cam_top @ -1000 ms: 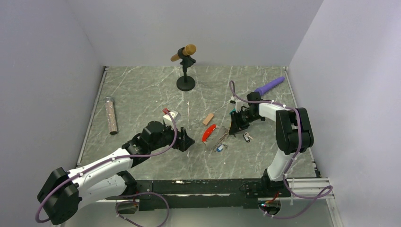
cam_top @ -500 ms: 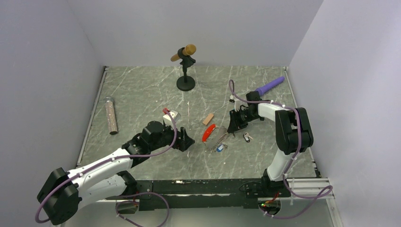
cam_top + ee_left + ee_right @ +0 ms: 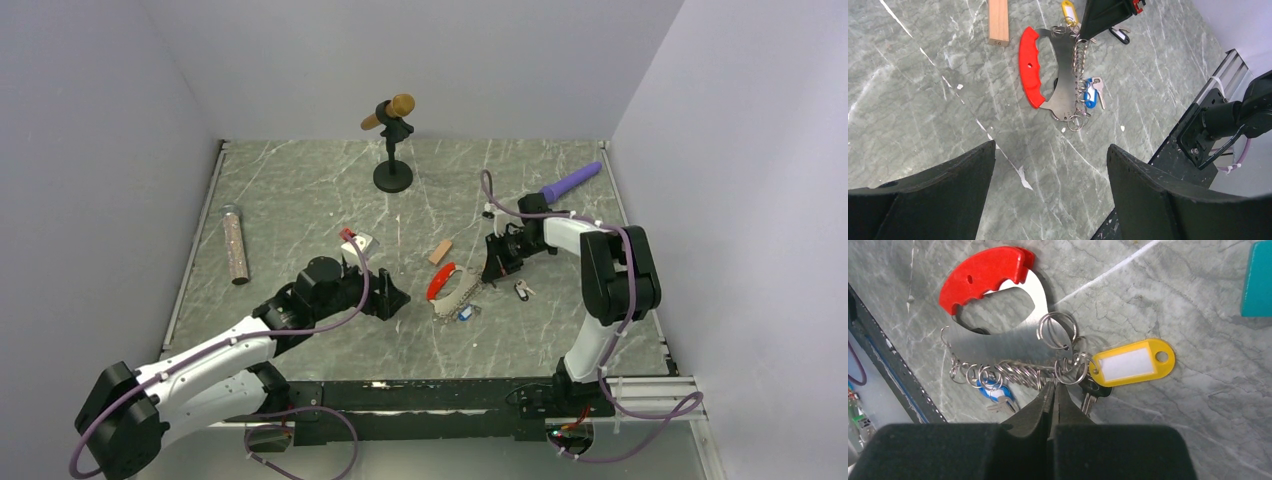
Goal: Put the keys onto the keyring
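The keyring lies flat on the marble table: a red curved clip [image 3: 438, 281] [image 3: 1030, 65] [image 3: 983, 277], a silvery chain of rings [image 3: 1013, 372], a yellow tag [image 3: 1133, 361] and a blue tag [image 3: 992, 389]. A black-headed key [image 3: 1094, 389] lies partly under the yellow tag, among the rings. A silvery key with a black tag [image 3: 522, 291] [image 3: 1119, 34] lies loose to the right of the bunch. My right gripper [image 3: 492, 272] [image 3: 1054, 385] is shut, its tips against the chain beside the rings. My left gripper [image 3: 395, 298] [image 3: 1051, 145] hangs open, left of the red clip, holding nothing.
A tan block [image 3: 440, 251] [image 3: 998, 22] lies just behind the clip, and a teal block [image 3: 1258, 280] sits near the right gripper. Farther off are a microphone on a stand [image 3: 392, 150], a purple handle [image 3: 572, 181] and a glitter tube [image 3: 235, 243].
The right gripper's jaws have closed from partly open to shut at the chain. The left arm has barely moved.
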Motion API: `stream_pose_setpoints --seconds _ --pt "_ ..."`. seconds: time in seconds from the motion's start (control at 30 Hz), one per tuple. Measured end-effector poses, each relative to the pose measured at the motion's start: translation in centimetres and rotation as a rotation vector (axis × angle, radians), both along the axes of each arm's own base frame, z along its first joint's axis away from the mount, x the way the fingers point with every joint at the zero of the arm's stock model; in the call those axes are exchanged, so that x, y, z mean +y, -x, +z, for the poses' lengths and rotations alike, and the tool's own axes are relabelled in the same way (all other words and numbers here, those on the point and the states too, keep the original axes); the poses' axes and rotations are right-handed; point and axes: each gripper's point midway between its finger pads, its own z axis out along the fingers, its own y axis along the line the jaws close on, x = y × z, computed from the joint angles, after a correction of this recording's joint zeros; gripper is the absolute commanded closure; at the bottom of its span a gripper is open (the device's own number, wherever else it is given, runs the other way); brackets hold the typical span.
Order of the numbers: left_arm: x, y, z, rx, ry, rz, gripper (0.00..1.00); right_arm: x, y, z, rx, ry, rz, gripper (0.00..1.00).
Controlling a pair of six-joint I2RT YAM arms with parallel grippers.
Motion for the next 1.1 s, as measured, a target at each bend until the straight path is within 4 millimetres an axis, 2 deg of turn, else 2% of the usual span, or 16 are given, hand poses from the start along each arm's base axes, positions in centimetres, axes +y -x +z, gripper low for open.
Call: stream_pose_setpoints --seconds 0.1,0.17,0.23,0.4,0.53,0.67,0.83,1.1 --pt "0.1 0.0 0.3 -0.008 0.004 -0.001 0.14 0.0 -0.1 1.0 -0.035 -0.002 0.034 1.0" --pt "0.1 0.1 0.6 -0.02 0.006 -0.003 0.14 0.1 -0.2 2.9 -0.091 -0.024 0.081 1.0" --pt "0.3 0.2 0.9 -0.038 0.005 -0.009 0.14 0.4 -0.4 5.5 -0.176 -0.048 0.134 1.0" --pt "1.0 0.6 2.5 -0.109 0.007 -0.024 0.13 0.7 -0.2 13.4 -0.44 -0.094 0.322 1.0" --pt "1.3 0.8 5.0 -0.21 0.038 -0.044 0.13 0.6 0.8 18.0 -0.572 -0.106 0.465 1.0" --pt "1.1 1.6 8.0 -0.333 0.099 -0.1 0.13 0.5 3.1 20.0 -0.612 -0.116 0.558 1.0" --pt "0.2 3.0 10.5 -0.459 0.168 -0.21 0.14 1.0 6.0 21.6 -0.631 -0.129 0.665 1.0" --pt "-1.8 5.2 12.2 -0.601 0.245 -0.397 0.11 3.2 10.2 22.6 -0.663 -0.191 0.875 1.0"
